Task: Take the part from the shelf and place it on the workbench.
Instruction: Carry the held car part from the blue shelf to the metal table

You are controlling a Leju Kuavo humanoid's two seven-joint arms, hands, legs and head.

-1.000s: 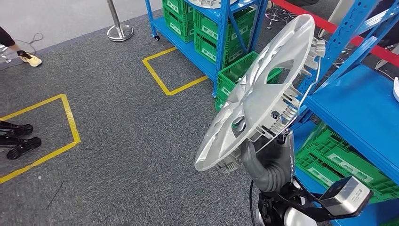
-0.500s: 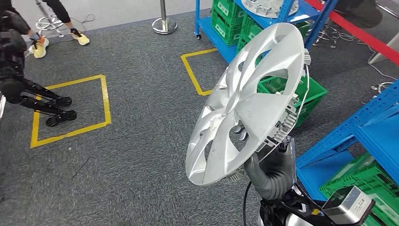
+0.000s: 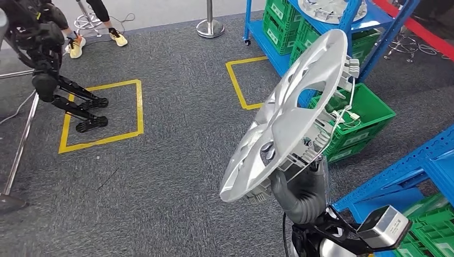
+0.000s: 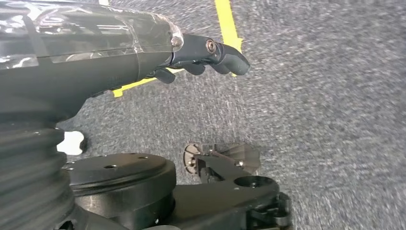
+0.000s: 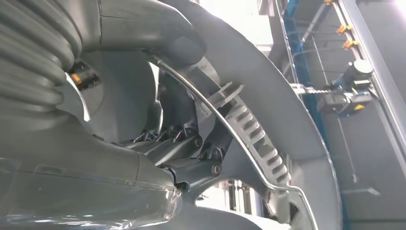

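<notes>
The part is a silver hubcap (image 3: 292, 118), held up on edge and tilted, its clips and wire ring facing right. My right hand (image 3: 302, 193) grips it from below at the rim. In the right wrist view the dark fingers (image 5: 191, 163) curl over the toothed rim and wire ring of the hubcap (image 5: 287, 143). My left hand (image 4: 206, 55) hangs over grey carpet, its fingers stretched out and a little bent, holding nothing.
A blue shelf (image 3: 342, 21) with green crates (image 3: 353, 115) and another hubcap (image 3: 329, 8) stands at the back right; a second blue shelf (image 3: 423, 160) is near right. Yellow floor squares (image 3: 101, 115), a stanchion base (image 3: 210, 27), another robot's black legs (image 3: 64, 91) and a person's feet (image 3: 115, 36) lie left and behind.
The camera has turned, so the shelves have slid right and the floor squares have slid right and more of the other robot has come into view. The hubcap stays in my right hand.
</notes>
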